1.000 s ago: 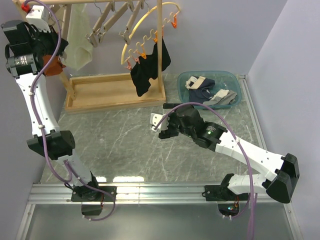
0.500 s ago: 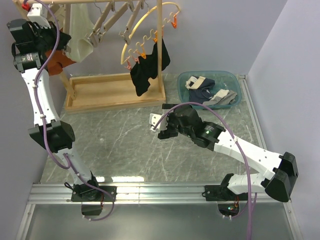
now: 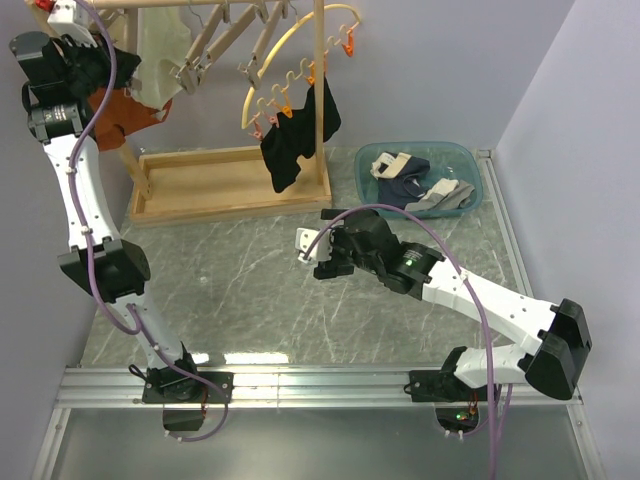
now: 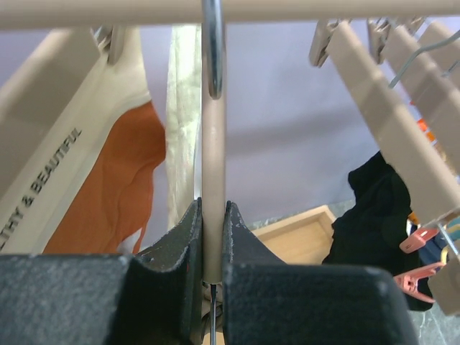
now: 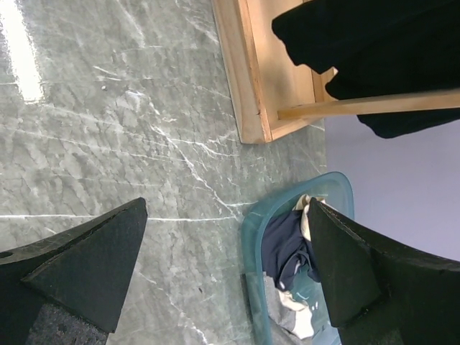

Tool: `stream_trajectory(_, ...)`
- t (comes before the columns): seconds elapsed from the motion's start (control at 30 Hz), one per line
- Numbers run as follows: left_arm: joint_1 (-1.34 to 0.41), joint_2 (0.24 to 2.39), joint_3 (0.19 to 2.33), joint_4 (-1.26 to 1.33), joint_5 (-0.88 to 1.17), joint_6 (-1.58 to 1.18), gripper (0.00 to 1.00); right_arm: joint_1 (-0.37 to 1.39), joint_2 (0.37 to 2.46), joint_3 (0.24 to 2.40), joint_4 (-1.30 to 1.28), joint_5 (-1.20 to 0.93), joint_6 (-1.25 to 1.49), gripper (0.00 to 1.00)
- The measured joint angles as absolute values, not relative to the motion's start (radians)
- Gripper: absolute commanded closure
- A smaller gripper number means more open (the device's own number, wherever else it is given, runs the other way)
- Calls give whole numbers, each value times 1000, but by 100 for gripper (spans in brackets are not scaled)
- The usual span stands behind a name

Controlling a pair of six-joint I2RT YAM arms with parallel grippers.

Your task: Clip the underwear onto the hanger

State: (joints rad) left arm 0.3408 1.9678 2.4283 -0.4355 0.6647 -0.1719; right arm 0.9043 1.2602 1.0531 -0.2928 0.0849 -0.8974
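I am clenching the left hand on the hanger, a flat pale-wood bar. Its long axis is running straight away from the fingers, up to a steel hook at the rail. The underwear, thin creased cream cloth, is hanging limp just beyond the bar, at about three o'clock from this hand in the overhead view, beside glossy rust-orange briefs. The right hand is hovering released over the marbled tabletop, well apart at five o'clock. I am judging the left arm nearer.
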Motion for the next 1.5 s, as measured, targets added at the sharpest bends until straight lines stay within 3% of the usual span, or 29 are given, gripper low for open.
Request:
stream_trajectory(0.6, 341, 2086, 2473, -282, 713, -275, 98, 904, 1307, 1106, -330, 84, -864, 0)
stream_trajectory(0.87, 341, 2092, 2473, -270, 708, -290, 62, 904, 1314, 1113, -335, 85, -855, 0)
stream_trajectory(1.1, 344, 2091, 2469, -268, 705, -287, 49, 904, 1314, 1114, -347, 85, -853, 0)
stream_trajectory(1.2, 349, 2066, 2428, -273, 702, -275, 38, 904, 1314, 1116, -363, 85, -853, 0)
stream_trajectory(1.23, 351, 2050, 2403, -279, 703, -274, 29, 904, 1312, 1116, -366, 86, -853, 0)
stream_trajectory(1.33, 368, 1993, 2323, -300, 703, -273, 22, 904, 1304, 1116, -379, 87, -852, 0)
stream_trajectory(1.5, 408, 1890, 2228, -324, 710, -271, 14, 904, 1275, 1116, -390, 89, -845, 0)
